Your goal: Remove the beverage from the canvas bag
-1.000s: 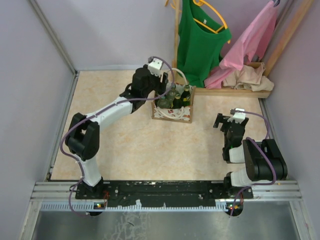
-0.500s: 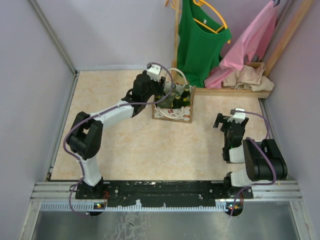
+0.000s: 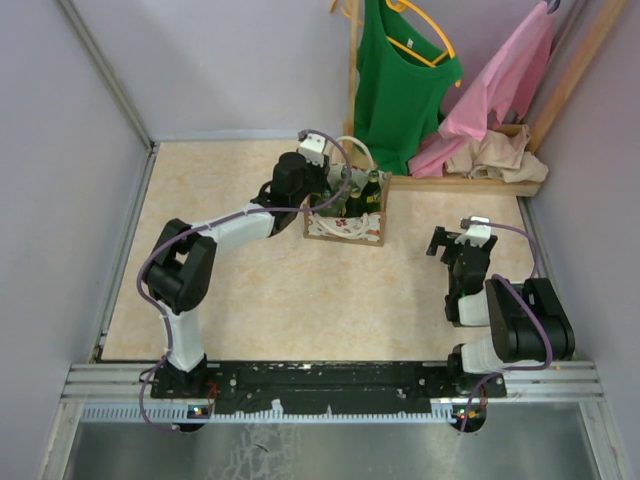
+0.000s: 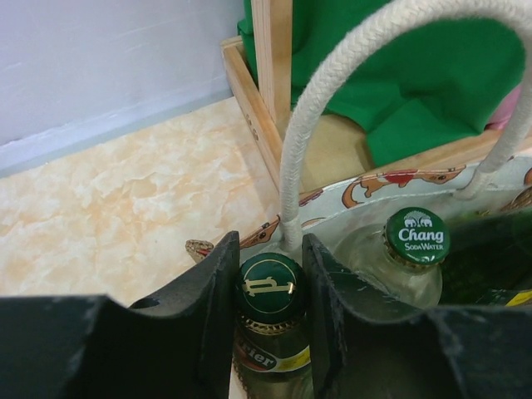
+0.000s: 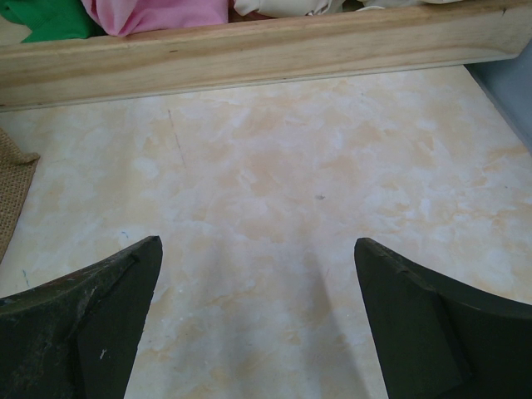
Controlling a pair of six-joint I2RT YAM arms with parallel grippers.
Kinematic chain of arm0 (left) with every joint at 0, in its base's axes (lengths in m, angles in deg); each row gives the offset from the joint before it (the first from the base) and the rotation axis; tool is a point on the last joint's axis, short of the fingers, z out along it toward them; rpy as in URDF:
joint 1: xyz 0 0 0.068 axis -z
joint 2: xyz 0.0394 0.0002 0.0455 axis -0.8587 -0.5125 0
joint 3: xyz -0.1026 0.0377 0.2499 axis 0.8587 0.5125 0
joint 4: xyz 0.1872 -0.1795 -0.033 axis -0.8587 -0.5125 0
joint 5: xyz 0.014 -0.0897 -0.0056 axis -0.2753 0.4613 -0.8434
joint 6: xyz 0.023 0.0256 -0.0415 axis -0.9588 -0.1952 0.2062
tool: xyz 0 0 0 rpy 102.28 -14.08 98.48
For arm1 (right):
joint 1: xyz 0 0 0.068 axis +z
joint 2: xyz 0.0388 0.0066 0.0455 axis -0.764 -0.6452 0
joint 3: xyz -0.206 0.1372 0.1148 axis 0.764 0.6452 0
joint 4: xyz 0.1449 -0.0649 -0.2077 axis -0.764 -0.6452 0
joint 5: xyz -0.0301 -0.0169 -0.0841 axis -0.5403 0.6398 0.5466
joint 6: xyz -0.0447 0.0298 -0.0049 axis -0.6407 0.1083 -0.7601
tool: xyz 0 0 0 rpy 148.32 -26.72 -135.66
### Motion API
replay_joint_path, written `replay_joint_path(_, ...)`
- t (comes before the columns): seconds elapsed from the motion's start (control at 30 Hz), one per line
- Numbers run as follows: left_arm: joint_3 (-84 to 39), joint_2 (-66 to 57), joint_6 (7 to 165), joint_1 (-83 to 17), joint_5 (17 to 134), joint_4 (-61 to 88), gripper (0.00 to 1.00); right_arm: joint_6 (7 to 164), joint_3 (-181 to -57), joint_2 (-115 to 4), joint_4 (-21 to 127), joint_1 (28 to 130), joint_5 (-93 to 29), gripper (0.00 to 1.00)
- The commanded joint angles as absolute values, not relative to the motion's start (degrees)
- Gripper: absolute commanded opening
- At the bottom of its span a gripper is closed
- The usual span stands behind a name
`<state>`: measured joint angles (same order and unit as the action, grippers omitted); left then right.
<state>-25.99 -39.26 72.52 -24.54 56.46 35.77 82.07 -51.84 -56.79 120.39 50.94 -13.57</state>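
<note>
Up close, the left gripper [image 4: 270, 291] clamps its two matte black fingers [image 4: 208, 320] on the neck of a green glass bottle [image 4: 271, 332] with a round, crimped green cap. That bottle stands upright inside the canvas bag [image 3: 345, 222], a small boxy cream tote with a thick, twisted white rope handle [image 4: 332, 91]. Beside it in the bag sits a clear bottle [image 4: 407, 258] capped in green. Farther right, the right gripper [image 5: 258, 320] hangs with its jaws spread wide over the smooth, marbled beige table [image 5: 274, 174], gripping nothing.
</note>
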Motion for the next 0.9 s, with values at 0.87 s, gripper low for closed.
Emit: replay_joint_path(0.87,-39.7,-26.1,66.7,-24.5,59.5,37.3,0.00,81.4,-53.8,-56.9,123.6,51.5,-13.2,0.99)
